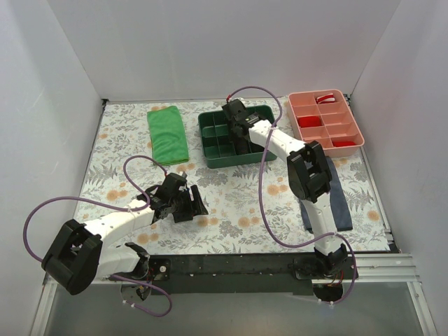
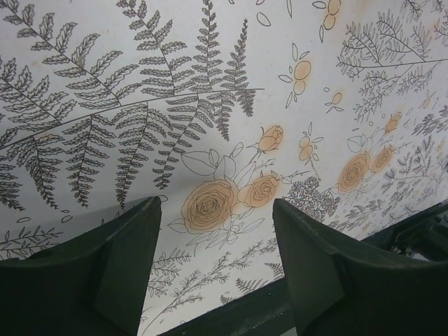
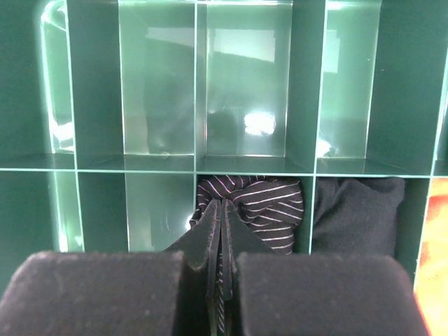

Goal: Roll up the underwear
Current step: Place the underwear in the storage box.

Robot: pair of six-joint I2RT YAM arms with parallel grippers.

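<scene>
Top external view: at left we see the left gripper (image 1: 193, 203) low over the flowered table (image 1: 238, 210), its jaws apart and holding nothing. Behind it lies a green cloth (image 1: 166, 134). At centre the right gripper (image 3: 221, 204) reaches into the green tray (image 1: 208, 143), jaws closed on nothing just over the underwear (image 3: 269, 203), which sits bundled in one compartment. A pink tray (image 1: 358, 133) stands rightmost.
</scene>
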